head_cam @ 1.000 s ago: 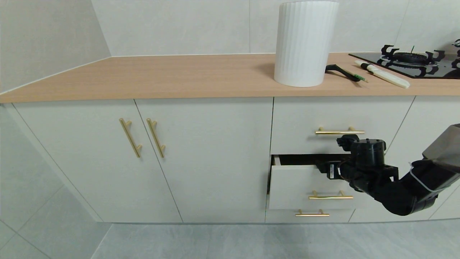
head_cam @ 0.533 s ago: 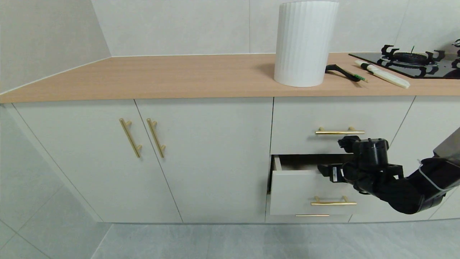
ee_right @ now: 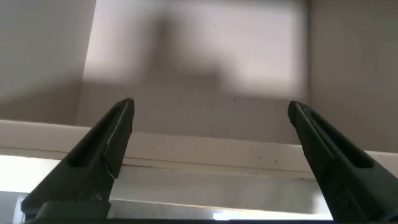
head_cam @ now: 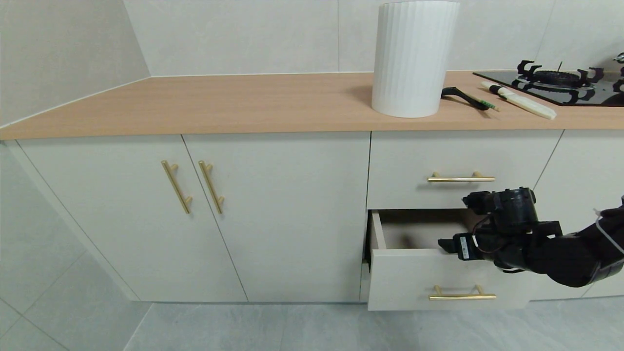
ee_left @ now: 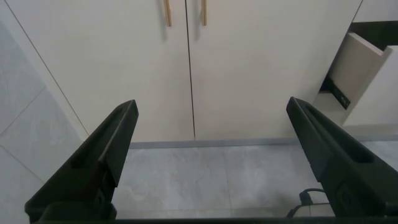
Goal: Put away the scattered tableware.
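One open drawer (head_cam: pixel 438 273), right gripper (head_cam: pixel 451 243) spread wide at its front edge

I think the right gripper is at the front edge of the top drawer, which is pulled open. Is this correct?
Not the top drawer: it is shut. The open drawer is the second one down, and the right gripper is at its front edge, as the head view shows.

On light wooden countertop (head_cam: pixel 219 102), toward right: tall white ribbed cylindrical container (head_cam: pixel 413 58); just right of it, black-handled brush (head_cam: pixel 465 97), then long white utensil (head_cam: pixel 519 101), then black gas hob (head_cam: pixel 560 85). Below at left, pale two-door cabinet (head_cam: pixel 195 214); right of it, shut pale top drawer (head_cam: pixel 458 161) above pulled-out pale middle drawer (head_cam: pixel 414 278). At that drawer's front edge, black right gripper (head_cam: pixel 446 243).
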### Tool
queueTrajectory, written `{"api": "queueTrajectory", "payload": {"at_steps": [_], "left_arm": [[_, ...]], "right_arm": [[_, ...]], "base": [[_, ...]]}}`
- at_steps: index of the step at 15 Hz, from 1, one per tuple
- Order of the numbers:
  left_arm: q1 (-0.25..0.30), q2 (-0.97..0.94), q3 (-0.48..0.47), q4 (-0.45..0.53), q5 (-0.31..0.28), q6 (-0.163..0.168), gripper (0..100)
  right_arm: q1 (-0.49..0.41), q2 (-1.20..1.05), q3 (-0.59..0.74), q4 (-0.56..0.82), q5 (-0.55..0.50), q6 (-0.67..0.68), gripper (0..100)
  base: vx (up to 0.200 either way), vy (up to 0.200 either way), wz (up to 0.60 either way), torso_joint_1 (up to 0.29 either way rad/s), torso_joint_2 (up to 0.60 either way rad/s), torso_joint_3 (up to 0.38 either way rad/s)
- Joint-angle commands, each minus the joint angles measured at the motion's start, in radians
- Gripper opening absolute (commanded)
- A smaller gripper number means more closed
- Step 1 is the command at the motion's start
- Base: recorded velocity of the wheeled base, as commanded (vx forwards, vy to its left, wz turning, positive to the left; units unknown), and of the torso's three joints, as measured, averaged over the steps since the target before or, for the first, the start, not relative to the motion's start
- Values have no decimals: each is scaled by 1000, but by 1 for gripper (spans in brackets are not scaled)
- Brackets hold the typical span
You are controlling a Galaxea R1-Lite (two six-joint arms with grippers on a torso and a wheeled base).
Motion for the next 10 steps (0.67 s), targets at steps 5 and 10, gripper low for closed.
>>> {"api": "queueTrajectory", "payload": {"at_steps": [5,10], "left_arm": [[-1,0,0,0,0,0,100],[-1,0,0,0,0,0,100]], "right_arm": [[3,-122,-33,280,28,-51,100],[4,-143,-65,461,25,-79,100]], "base": [[0,0,0,0,0,0],[0,0,0,0,0,0]]}}
